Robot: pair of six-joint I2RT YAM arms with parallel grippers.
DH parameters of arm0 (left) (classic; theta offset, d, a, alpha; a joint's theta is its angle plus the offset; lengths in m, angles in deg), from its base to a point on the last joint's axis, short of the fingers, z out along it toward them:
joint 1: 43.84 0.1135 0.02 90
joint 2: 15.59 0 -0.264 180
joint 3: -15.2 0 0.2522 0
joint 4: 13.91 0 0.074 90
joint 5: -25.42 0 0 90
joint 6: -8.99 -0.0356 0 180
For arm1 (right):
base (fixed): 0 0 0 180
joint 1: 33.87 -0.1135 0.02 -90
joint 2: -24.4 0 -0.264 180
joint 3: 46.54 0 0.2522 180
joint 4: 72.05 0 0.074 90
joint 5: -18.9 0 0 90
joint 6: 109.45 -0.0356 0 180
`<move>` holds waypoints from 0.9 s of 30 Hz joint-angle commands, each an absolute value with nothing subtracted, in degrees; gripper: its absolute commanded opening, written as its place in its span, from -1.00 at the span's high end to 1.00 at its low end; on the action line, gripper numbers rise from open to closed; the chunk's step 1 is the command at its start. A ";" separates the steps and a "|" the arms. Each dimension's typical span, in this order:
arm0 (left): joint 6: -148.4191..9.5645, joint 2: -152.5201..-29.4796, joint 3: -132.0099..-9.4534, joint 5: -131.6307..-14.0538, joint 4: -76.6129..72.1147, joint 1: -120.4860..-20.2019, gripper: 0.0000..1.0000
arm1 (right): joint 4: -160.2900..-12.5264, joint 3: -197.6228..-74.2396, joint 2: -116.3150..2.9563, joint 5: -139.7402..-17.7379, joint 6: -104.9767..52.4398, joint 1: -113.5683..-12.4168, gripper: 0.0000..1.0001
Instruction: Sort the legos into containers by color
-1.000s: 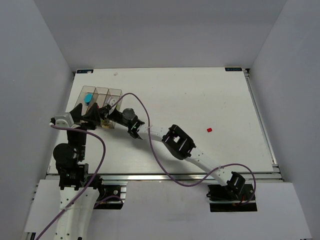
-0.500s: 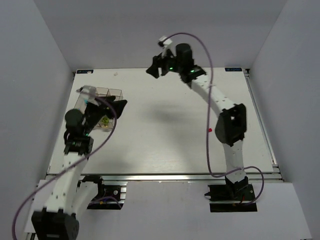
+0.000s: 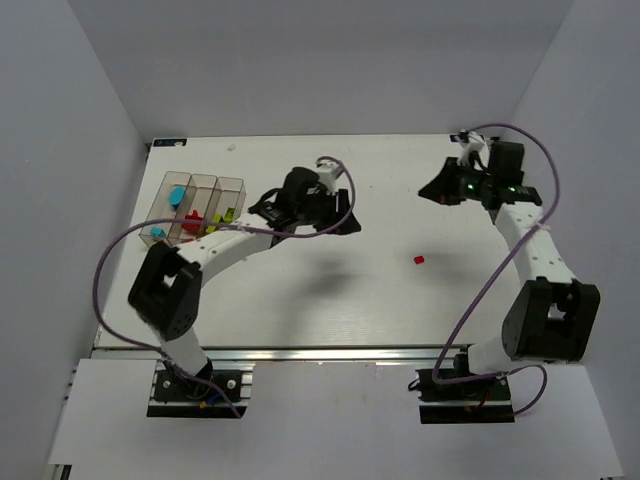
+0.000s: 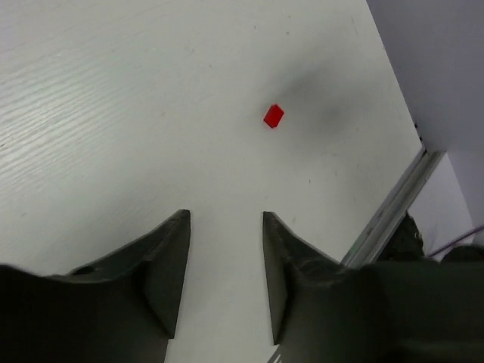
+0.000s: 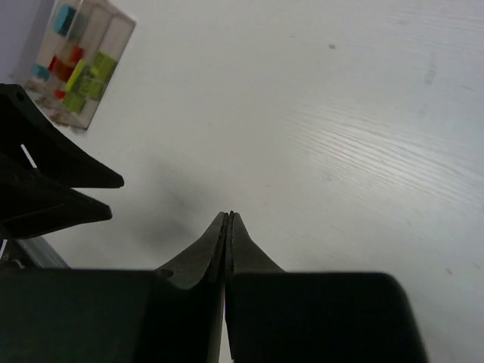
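Status from beside the rig: left gripper [image 3: 343, 222] is spread open with nothing in it. It hangs above the middle of the table [image 3: 400, 315], fingers [image 4: 168, 261] pointing right. Right gripper [image 3: 433, 191] is clamped fully closed, tips pressed together, also empty. It sits high over the far right part of the table, pointing left. The two grippers are well apart.

One red lego [image 3: 419, 260] lies loose on bare tabletop, between the grippers side to side but nearer the front edge, touched by neither. On the left wrist camera it sits out ahead of the open jaws.

Containers [image 3: 205, 180] stand at the far left. Cyan bricks [image 3: 177, 195] are in the leftmost bin, red bricks [image 3: 194, 216] in the middle, lime bricks [image 3: 226, 215] in the rightmost. Right wrist camera shows the same colours through the clear wall.
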State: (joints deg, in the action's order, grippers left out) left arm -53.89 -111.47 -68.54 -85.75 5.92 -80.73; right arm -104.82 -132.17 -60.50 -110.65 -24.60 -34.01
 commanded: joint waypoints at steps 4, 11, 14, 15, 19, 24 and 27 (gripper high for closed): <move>-59.28 -129.56 -91.75 -71.88 21.37 -91.20 0.40 | -97.34 -123.85 -49.08 -112.75 -30.69 -23.51 0.82; -72.38 -144.78 -108.66 -72.40 27.19 -95.52 -0.37 | -97.60 -123.23 -48.28 -125.64 -33.25 -10.58 0.21; -75.46 -147.34 -111.58 -73.28 25.62 -96.23 -0.44 | -98.64 -124.02 -49.51 -127.35 -32.90 -8.03 0.20; -76.08 -147.69 -111.76 -73.20 24.74 -97.01 -0.46 | -98.91 -124.02 -49.43 -127.52 -32.38 -7.33 0.20; -77.66 -151.20 -114.40 -72.05 24.20 -98.68 -0.47 | -97.68 -122.97 -47.85 -128.23 -32.37 -6.62 0.19; -79.07 -152.70 -115.19 -70.12 21.65 -100.01 -0.48 | -96.97 -122.44 -47.05 -128.49 -32.81 -5.57 0.19; -79.34 -154.19 -116.42 -69.77 22.00 -100.62 -0.48 | -96.97 -122.44 -47.23 -128.75 -32.81 -5.04 0.19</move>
State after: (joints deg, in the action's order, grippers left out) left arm -77.65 -153.98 -114.15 -70.97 22.84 -99.70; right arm -98.96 -122.51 -48.50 -126.87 -32.36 -5.79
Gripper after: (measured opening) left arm 0.742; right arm 0.406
